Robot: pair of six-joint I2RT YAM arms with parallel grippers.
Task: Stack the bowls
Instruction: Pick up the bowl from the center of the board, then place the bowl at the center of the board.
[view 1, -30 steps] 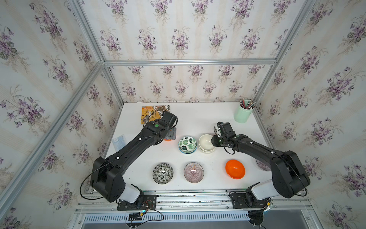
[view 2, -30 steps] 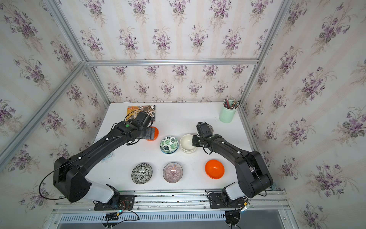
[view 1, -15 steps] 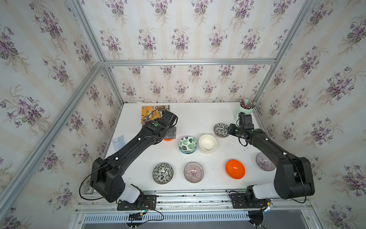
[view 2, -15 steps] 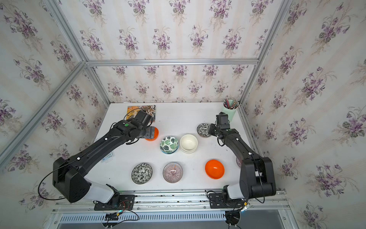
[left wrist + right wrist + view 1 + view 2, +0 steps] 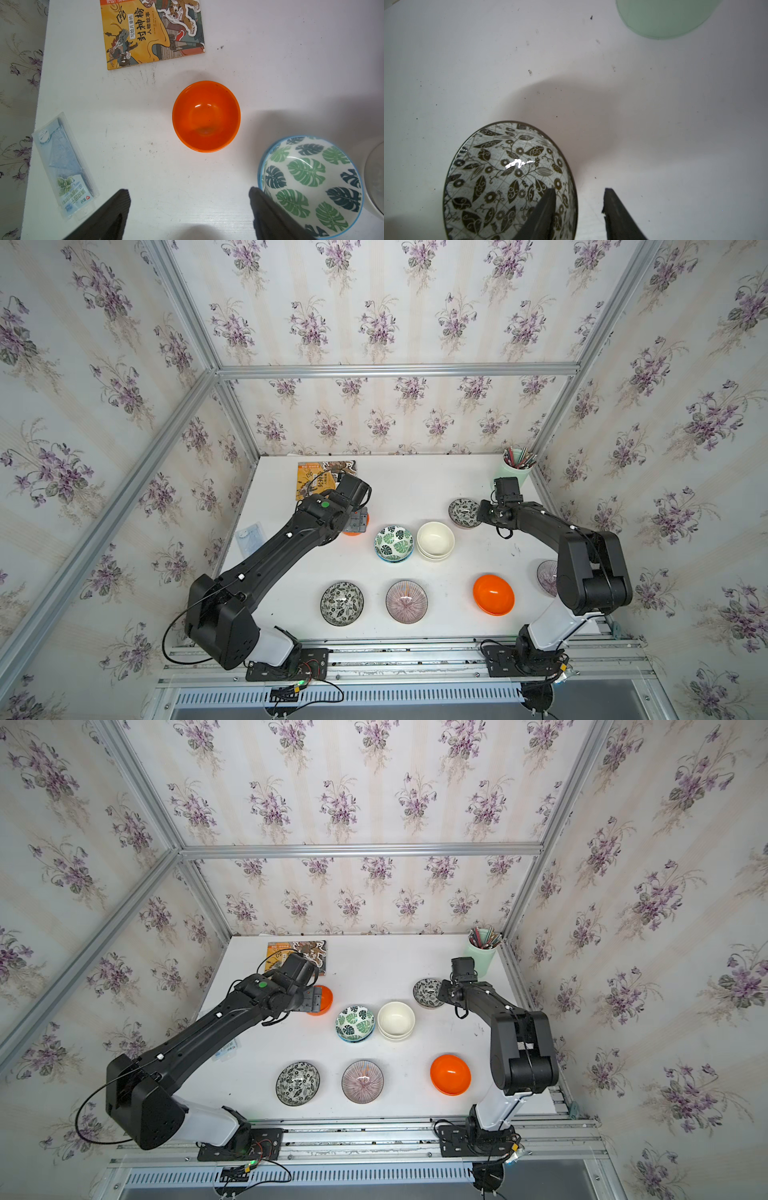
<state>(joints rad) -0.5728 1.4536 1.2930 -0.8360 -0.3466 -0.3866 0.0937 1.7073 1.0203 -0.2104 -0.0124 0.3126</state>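
Note:
My right gripper (image 5: 578,193) is open and straddles the rim of a black-and-white floral bowl (image 5: 508,176) at the back right, one finger inside and one outside; both top views show that bowl (image 5: 464,513) (image 5: 428,992). My left gripper (image 5: 190,193) is open above bare table, just short of an orange bowl (image 5: 206,116). Mid-table sit a green leaf bowl stack (image 5: 394,543) and a cream bowl stack (image 5: 435,540). Along the front lie a second floral bowl (image 5: 342,603), a purple striped bowl (image 5: 406,601) and another orange bowl (image 5: 493,594). Another purple bowl (image 5: 545,576) is half hidden behind the right arm.
A mint-green pencil cup (image 5: 515,466) stands in the back right corner, close behind the right gripper. A picture book (image 5: 320,479) lies at the back left and a clear plastic packet (image 5: 250,537) at the left edge. Wallpapered walls enclose three sides.
My right gripper has swung from the cream bowls to the back right and now has its fingers either side of the floral bowl's rim. The left arm has not moved.

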